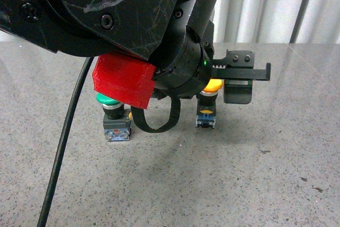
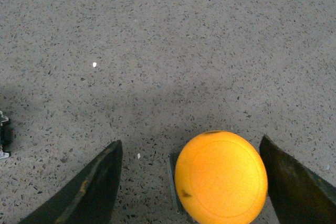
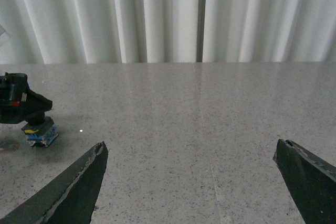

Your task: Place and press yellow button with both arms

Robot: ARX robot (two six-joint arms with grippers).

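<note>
The yellow button (image 1: 213,85) stands upright on the grey speckled table (image 1: 255,174), its blue base (image 1: 205,119) on the surface. My left arm fills the upper left of the front view, and its gripper (image 1: 241,81) hangs over the button. In the left wrist view the round yellow cap (image 2: 220,177) lies between the open fingers of the left gripper (image 2: 189,145), closer to one finger. The right gripper (image 3: 191,182) is open over bare table, holding nothing. It sees the button's base (image 3: 40,132) far off, under the left gripper (image 3: 16,100).
A green-capped button (image 1: 110,111) stands left of the yellow one, partly hidden by a red part (image 1: 123,81) of the arm. A black cable (image 1: 64,142) hangs down at the left. White curtains (image 3: 157,14) close off the table's far edge.
</note>
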